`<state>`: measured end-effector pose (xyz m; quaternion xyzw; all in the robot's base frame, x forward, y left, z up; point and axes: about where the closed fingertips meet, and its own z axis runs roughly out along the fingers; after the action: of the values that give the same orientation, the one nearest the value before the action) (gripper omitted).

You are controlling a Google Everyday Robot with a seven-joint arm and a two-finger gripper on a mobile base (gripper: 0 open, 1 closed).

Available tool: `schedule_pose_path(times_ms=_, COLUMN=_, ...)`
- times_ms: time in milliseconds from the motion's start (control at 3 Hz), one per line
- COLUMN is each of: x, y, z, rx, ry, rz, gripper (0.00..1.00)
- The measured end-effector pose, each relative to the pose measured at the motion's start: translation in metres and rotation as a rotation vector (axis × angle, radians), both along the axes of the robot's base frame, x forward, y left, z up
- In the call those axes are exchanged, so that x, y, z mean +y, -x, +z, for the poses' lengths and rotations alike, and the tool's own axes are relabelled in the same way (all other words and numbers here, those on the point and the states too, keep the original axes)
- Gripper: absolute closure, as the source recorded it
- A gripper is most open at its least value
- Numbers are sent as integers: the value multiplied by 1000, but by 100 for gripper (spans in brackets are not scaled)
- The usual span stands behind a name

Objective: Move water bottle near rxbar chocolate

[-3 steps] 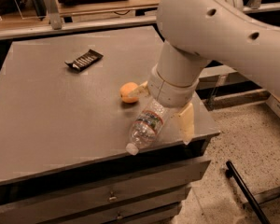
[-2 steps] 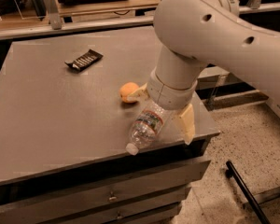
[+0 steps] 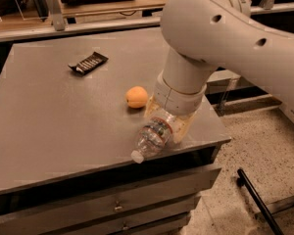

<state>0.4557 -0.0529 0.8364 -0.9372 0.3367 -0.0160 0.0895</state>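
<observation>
Gripping: my gripper (image 3: 167, 124) is closing on the water bottle (image 3: 151, 140). One pale finger (image 3: 152, 107) sits on the bottle's far side and the other (image 3: 184, 129) on its near side, both closing in on the plastic.
Gripper position: low over the near right corner of the table (image 3: 54, 121), wrist pointing down. The big white arm (image 3: 225, 38) comes in from the upper right of my view.
Water bottle: lying on its side on the tabletop, white cap (image 3: 136, 156) aimed at the front edge and right at that edge. The red label band sits at the fingers. The base end is hidden under the wrist.
Orange fruit (image 3: 136, 97): on the table just beside the far finger, to its left in my view. I can't tell if they touch.
Rxbar chocolate (image 3: 88, 63): flat on the far left part of the table, well apart from the bottle, with the orange roughly between the two.
Drawers (image 3: 117, 207): under the tabletop, front face toward me.
Floor (image 3: 264, 146): speckled, right of the table, with a black bar (image 3: 255, 199) on it.
</observation>
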Motion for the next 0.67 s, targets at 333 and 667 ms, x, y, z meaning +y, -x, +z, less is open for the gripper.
schedule_pose_path(times_ms=333, x=0, y=0, z=0, rx=-1, ry=1, rz=1, gripper=65)
schedule_pose_path(times_ms=667, x=1, y=-1, z=13, rx=-25, ry=8, rz=1, gripper=87)
